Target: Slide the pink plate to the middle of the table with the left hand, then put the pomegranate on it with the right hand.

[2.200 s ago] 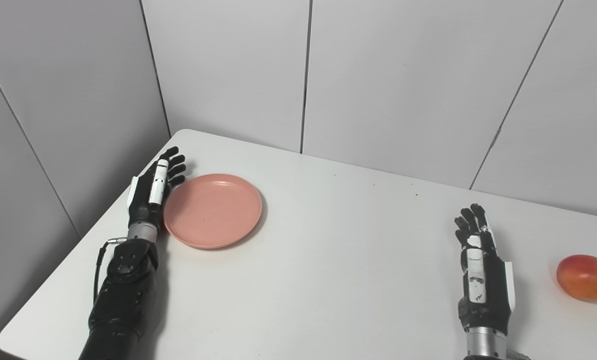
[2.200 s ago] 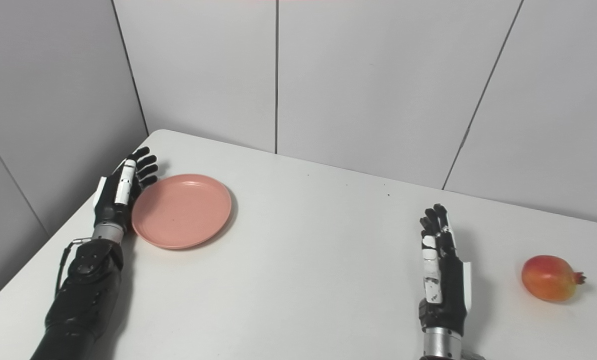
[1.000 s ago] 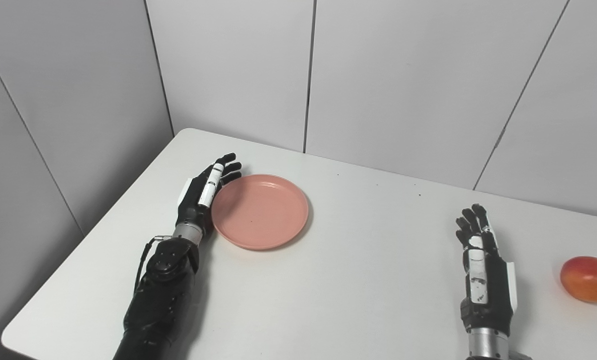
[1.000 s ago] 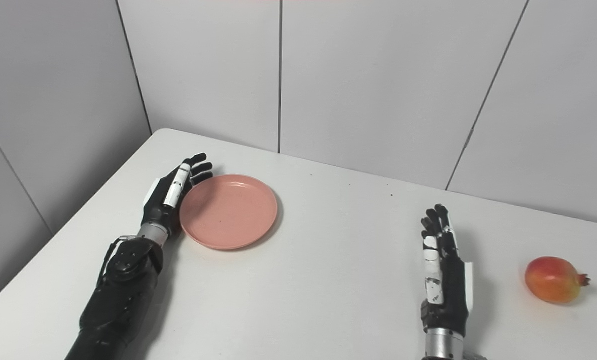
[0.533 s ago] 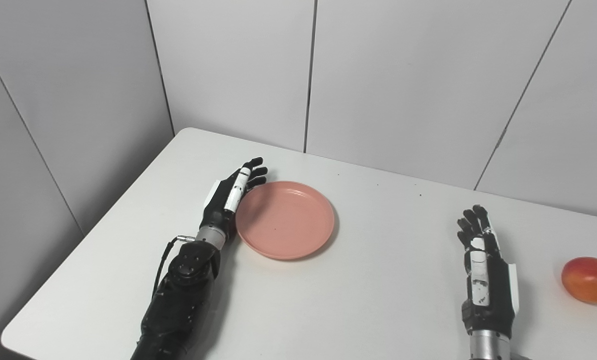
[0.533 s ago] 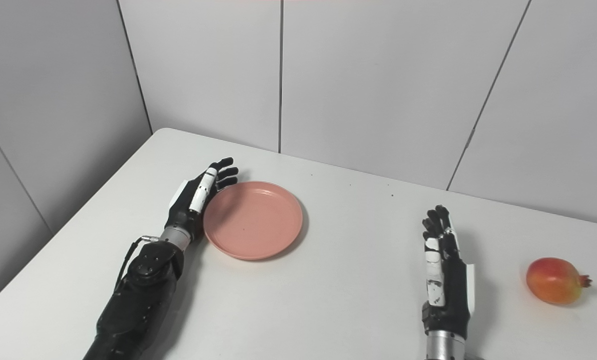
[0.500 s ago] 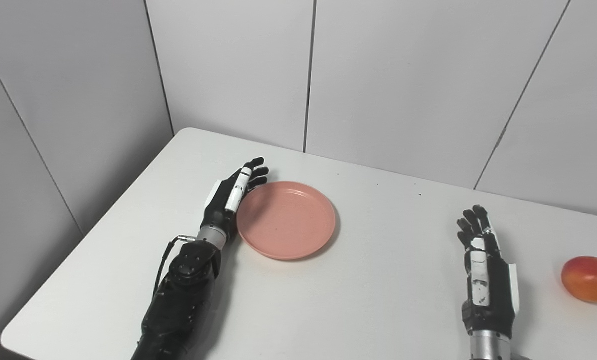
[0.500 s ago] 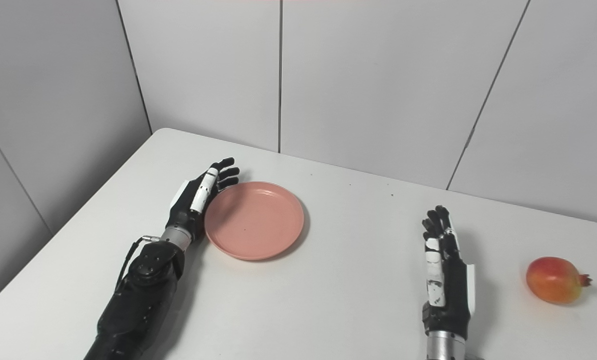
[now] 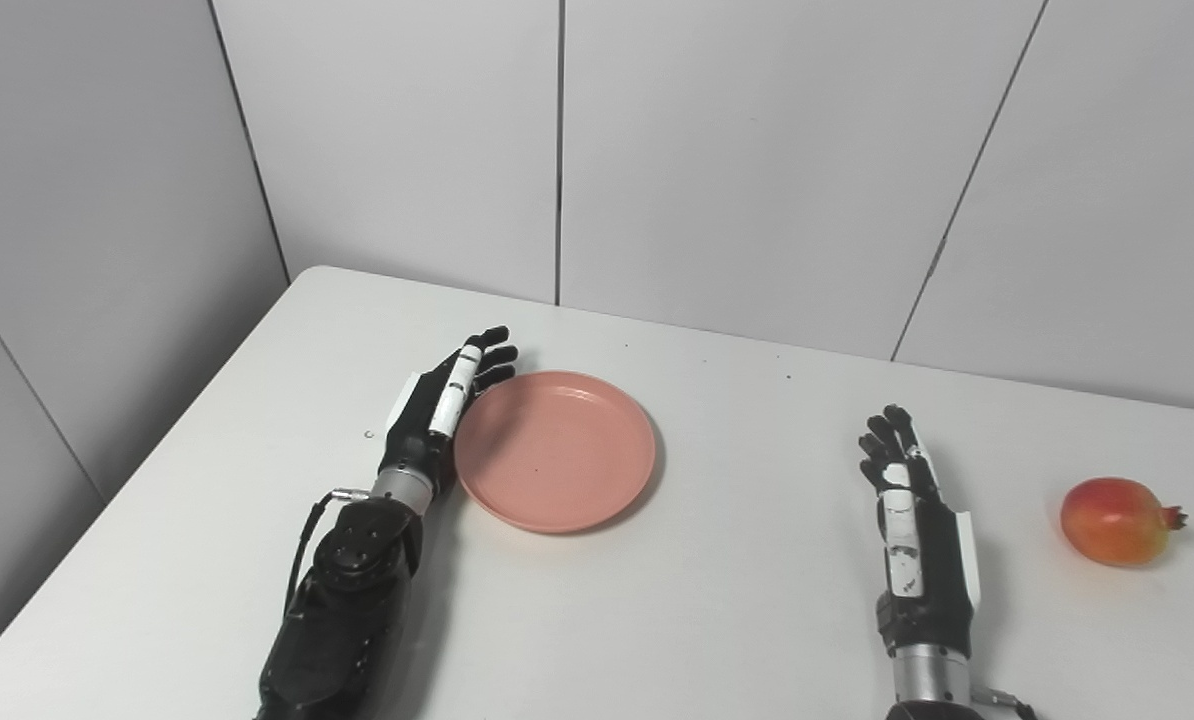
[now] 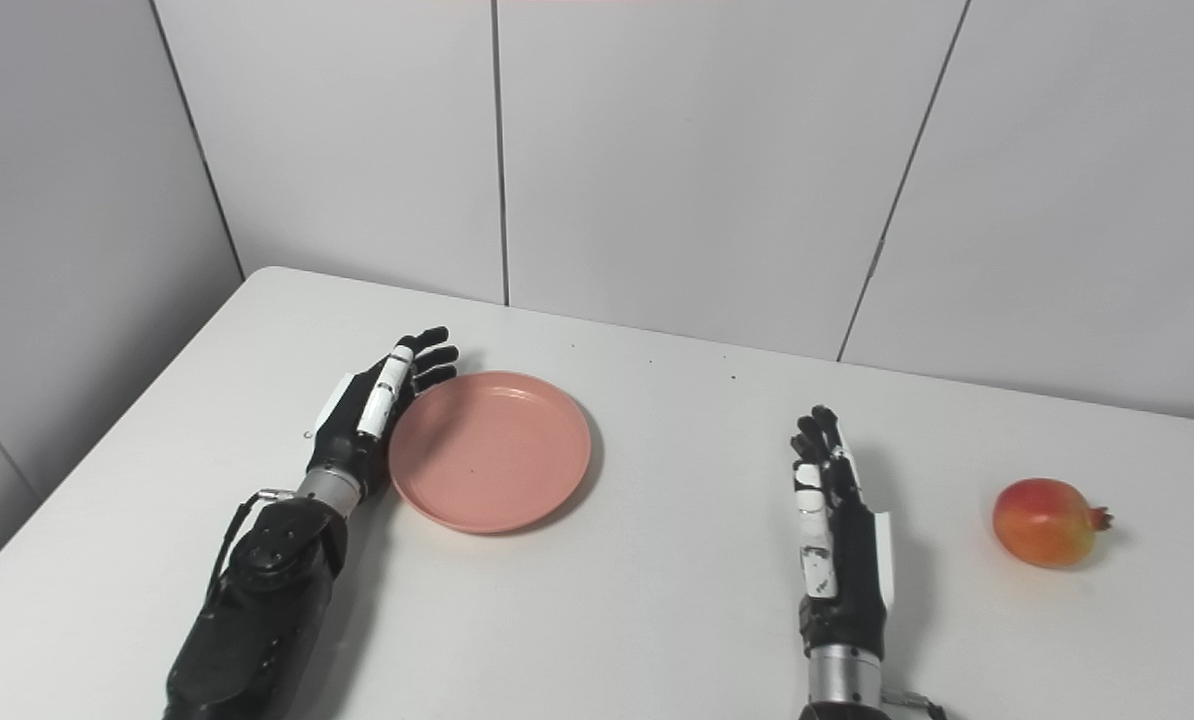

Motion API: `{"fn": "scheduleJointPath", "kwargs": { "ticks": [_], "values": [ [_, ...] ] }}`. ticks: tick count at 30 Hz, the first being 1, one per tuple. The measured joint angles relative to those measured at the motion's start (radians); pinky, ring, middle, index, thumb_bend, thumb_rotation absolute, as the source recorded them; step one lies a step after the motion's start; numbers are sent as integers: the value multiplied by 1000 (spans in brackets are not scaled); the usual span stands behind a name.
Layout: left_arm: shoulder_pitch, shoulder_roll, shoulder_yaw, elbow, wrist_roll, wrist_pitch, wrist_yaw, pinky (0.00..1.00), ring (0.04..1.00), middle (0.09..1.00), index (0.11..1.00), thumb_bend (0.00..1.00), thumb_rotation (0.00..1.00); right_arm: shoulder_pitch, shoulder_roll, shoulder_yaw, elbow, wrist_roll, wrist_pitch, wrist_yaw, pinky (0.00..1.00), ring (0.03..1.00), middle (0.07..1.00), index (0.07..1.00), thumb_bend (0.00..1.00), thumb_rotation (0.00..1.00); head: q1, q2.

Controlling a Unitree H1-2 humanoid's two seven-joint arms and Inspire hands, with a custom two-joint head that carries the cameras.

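pink plate [image 9: 555, 450] against left hand [image 9: 435, 412] fingers [image 9: 485, 358] (spread flat)

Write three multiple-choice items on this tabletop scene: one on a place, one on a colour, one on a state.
1. Where is the pomegranate?
A. on the plate
B. on the table, beyond the right hand
C. in the left hand

2. What colour is the plate?
A. pink
B. blue
C. green

3. What state is the right hand in?
A. shut on the pomegranate
B. open, holding nothing
C. shut on the plate

Answers:
1 B: the fruit lies on the bare table, out past the right hand.
2 A: the plate is plainly pink.
3 B: its fingers are spread, with nothing between them; the left hand sits against the plate's rim.
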Motion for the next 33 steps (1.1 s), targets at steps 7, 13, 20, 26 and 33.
{"fn": "scheduleJointPath", "kwargs": {
  "ticks": [7,13,20,26,33],
  "values": [
    [3,-1,-38,-16,43,4,-10,834,858,855,832,243,997,4,9,6,-7,-23,26,-15,947,909,905,911,570,957,-48,15],
    [14,-13,-56,-39,59,12,-10,840,860,866,840,266,1000,4,12,11,-11,-45,57,-24,950,912,913,918,586,996,-74,26],
    [26,-36,-72,-91,55,74,-24,864,889,891,873,275,1000,5,16,15,-13,-61,81,-28,952,909,907,911,585,1000,-89,32],
    [45,-89,-67,-158,30,150,-18,868,892,896,882,275,1000,6,18,16,-15,-66,95,-29,946,908,909,913,568,1000,-84,37],
    [65,-146,-73,-179,23,163,-18,878,897,907,891,295,1000,6,18,16,-16,-60,96,-27,957,915,915,920,579,1000,-84,40]
  ]
}}
